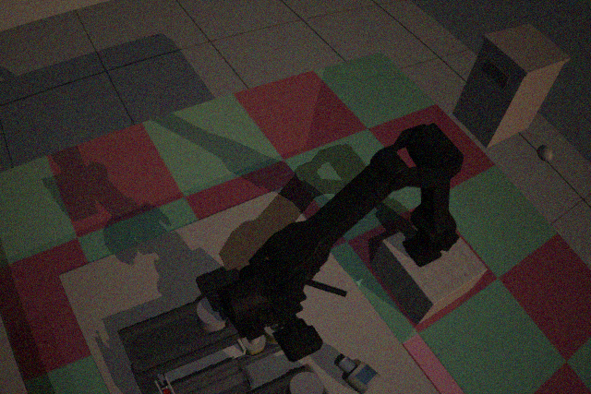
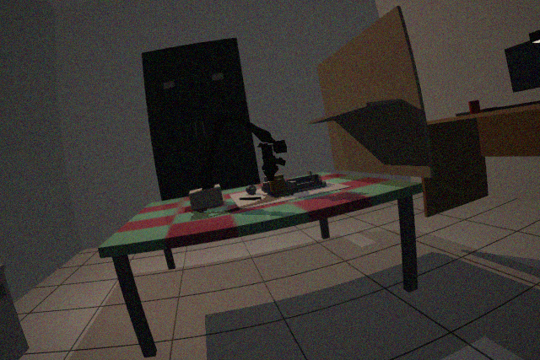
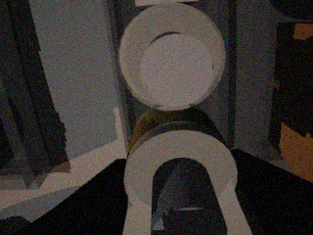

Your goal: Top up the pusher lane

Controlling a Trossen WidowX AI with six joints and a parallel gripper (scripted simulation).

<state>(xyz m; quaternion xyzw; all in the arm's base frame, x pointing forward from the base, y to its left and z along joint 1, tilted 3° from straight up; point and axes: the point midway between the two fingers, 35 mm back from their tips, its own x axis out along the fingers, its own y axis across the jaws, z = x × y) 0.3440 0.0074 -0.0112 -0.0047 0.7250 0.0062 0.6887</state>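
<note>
The jar in the sprung lane [image 3: 171, 69] [image 1: 255, 345] shows a round pale lid between the two lane rails [image 3: 233, 73]. A pale strip at the top edge of the wrist view, behind that jar, looks like the pusher plate [image 3: 166, 2]. My gripper [image 3: 178, 164] is shut on a jar with a pale lid [image 3: 181, 140] and an amber-brown body. The held jar is upright, directly in front of the lane jar, at the front end of the lane. Their lids nearly meet; contact is hidden, as are the front stop and the held jar's base.
A white-lidded jar [image 1: 210, 316] is in the neighbouring dark lane. Another round pale lid [image 1: 307, 384] and a small bottle with a blue label [image 1: 357, 373] are near the front. A black rod [image 1: 327, 287] lies beside the arm. A pale block [image 1: 458, 280] [image 2: 206, 198] is on the checkered table.
</note>
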